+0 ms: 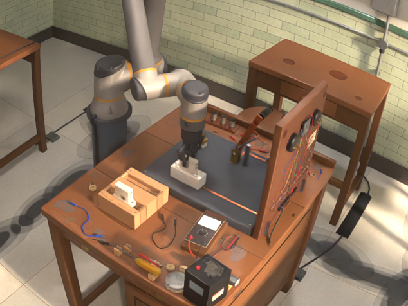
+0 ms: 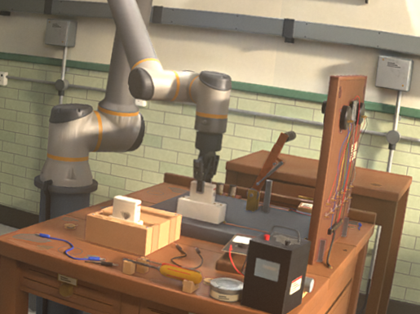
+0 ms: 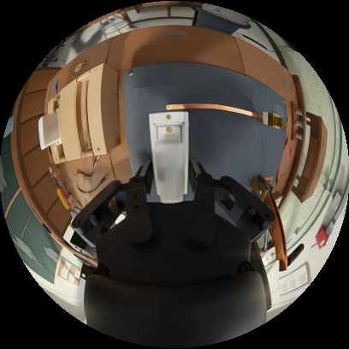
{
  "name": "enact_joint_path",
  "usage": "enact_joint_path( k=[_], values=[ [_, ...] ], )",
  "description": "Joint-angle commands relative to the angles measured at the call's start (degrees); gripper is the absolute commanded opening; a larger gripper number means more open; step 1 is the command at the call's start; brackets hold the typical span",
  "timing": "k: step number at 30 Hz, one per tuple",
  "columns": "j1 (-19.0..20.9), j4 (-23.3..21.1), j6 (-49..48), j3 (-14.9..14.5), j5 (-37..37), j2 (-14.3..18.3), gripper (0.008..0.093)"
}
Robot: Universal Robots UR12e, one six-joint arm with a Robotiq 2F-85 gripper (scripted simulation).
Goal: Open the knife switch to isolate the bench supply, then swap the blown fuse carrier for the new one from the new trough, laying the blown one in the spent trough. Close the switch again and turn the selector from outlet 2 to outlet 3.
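Note:
The selector on the front of the upright wooden panel (image 1: pixel 296 154) is hidden; only the panel's wired back shows. A white fuse carrier (image 1: pixel 191 163) sits in the white fuse base (image 1: pixel 188 176) on the grey mat, and my gripper (image 1: pixel 186 158) stands open around the carrier's top, holding nothing. Another white fuse carrier (image 1: pixel 124 193) stands in the near-left trough of the wooden trough box (image 1: pixel 133 201); the box's other trough is empty. The knife switch (image 1: pixel 250 133) is raised, its copper blade tilted up and away from its jaw.
Behind the bench stand a second wooden table (image 1: pixel 316 85) and the brick wall. The upright panel blocks the mat's right side. A multimeter (image 1: pixel 205 231), a black box (image 1: pixel 206 280), a screwdriver (image 1: pixel 145 262) and loose leads lie along the bench's near edge.

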Motion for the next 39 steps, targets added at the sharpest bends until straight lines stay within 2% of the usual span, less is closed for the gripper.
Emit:
enact_joint_path(
  k=[1,28,39],
  values=[
    [0.0,0.01,0.0,-0.08,0.0,-0.06,0.05],
    [0.0,6.15,0.0,-2.65,0.0,-3.68,0.05],
    [0.0,6.98,0.0,-3.01,0.0,-4.11,0.05]
  ],
)
